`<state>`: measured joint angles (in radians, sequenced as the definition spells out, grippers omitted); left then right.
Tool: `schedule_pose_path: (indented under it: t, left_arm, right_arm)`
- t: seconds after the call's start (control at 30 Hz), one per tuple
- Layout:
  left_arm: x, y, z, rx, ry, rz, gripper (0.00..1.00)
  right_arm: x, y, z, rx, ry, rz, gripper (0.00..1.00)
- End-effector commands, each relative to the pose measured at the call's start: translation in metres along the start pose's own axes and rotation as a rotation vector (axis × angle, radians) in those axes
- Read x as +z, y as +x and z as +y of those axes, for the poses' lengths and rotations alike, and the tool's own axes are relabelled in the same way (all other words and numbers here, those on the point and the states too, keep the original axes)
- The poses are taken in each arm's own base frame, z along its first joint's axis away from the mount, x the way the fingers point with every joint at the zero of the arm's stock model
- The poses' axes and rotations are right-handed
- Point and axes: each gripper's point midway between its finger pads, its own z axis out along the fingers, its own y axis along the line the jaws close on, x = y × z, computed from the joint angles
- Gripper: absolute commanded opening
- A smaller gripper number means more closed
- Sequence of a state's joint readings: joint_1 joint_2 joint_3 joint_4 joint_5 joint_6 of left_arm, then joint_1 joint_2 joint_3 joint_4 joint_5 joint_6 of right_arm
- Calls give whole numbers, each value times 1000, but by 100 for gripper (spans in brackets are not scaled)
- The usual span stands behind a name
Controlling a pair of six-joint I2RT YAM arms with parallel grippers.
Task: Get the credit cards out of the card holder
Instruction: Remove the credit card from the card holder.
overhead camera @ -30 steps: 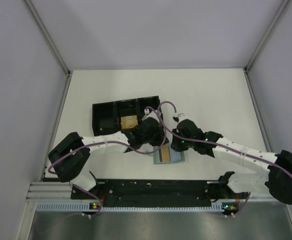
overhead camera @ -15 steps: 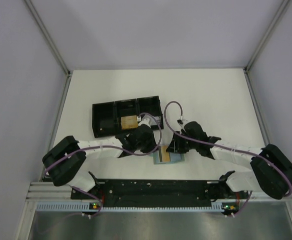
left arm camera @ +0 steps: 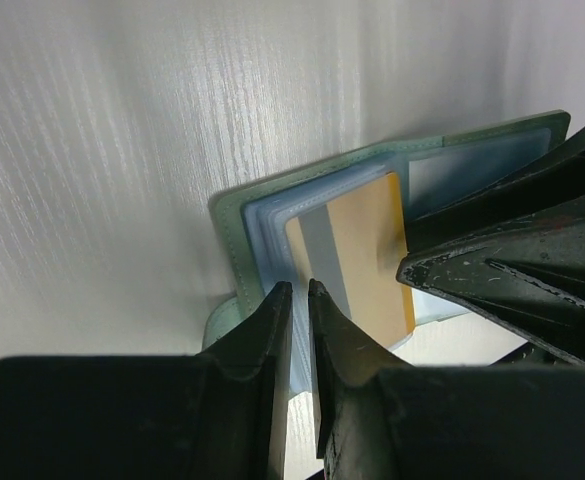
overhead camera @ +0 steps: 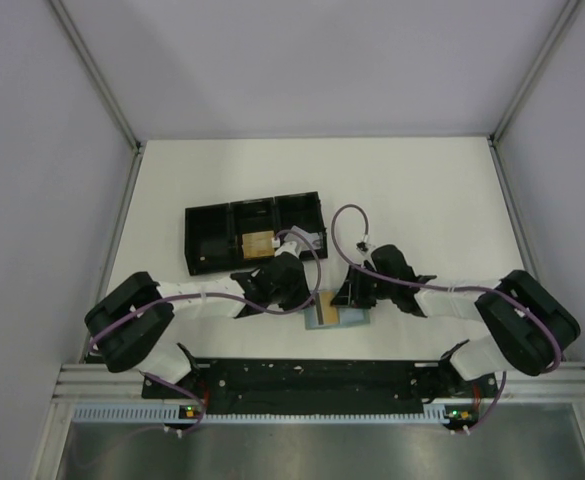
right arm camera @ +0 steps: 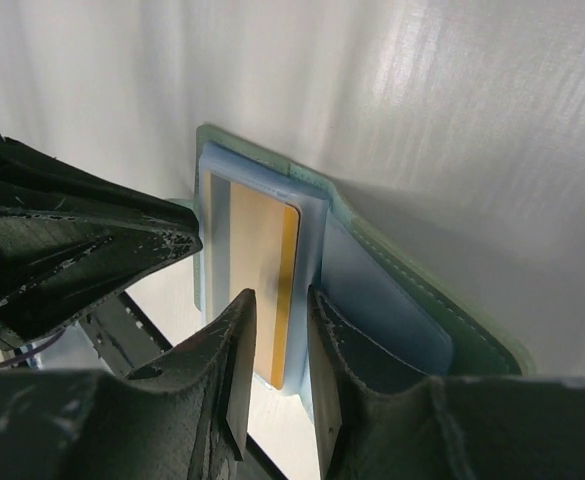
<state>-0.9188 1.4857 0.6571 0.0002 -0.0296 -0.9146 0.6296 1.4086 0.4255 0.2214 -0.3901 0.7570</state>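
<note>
The left pincer (left arm camera: 299, 288) is nearly clenched, with only a thin slit between its fingers; I cannot tell whether that slit pinches anything. Its tips sit at the near edge of the card holder (left arm camera: 234, 215), which lies open and flat on the counter (left arm camera: 122, 140) just ahead of them. A gold card (left arm camera: 367, 245) with a grey stripe sits in the holder, just ahead and to the right of the tips. The right pincer (right arm camera: 282, 295) is released, its fingers a little apart, tips down over the same holder; the card's long edge shows in the gap between them. The two pincers face each other closely across the holder. Well beyond the left pincer, a black tray (overhead camera: 212, 232) holds a tan card (overhead camera: 260, 243).
</note>
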Motion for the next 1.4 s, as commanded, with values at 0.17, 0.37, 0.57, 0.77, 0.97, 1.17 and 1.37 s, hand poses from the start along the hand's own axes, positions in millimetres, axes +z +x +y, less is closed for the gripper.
schedule_pose_path:
  t: [0.17,0.37,0.57,0.77,0.97,1.17,1.37]
  left_arm:
    - [5,3,3,-15,3,1,15]
    - [3,7,14,-21,-26,-2,11]
    - [4,9,18,-22,-42,2,8]
    - [6,11,29,-23,-86,1,0]
    - [8,12,35,-32,-98,8,0]
    - [0,10,37,-32,-112,-3,0]
    - [-15,-4,1,-48,41,-38,11]
  right_arm:
    - [4,-3,16,4,-127,-5,24]
    - [5,-5,27,-1,-191,-9,18]
    - [3,-6,34,-6,-226,-7,9]
    - [0,-8,23,11,-209,-17,0]
    - [-7,-12,7,32,-177,-27,0]
    - [-5,-9,-2,16,-128,-12,0]
    - [-6,-10,6,7,-169,-8,0]
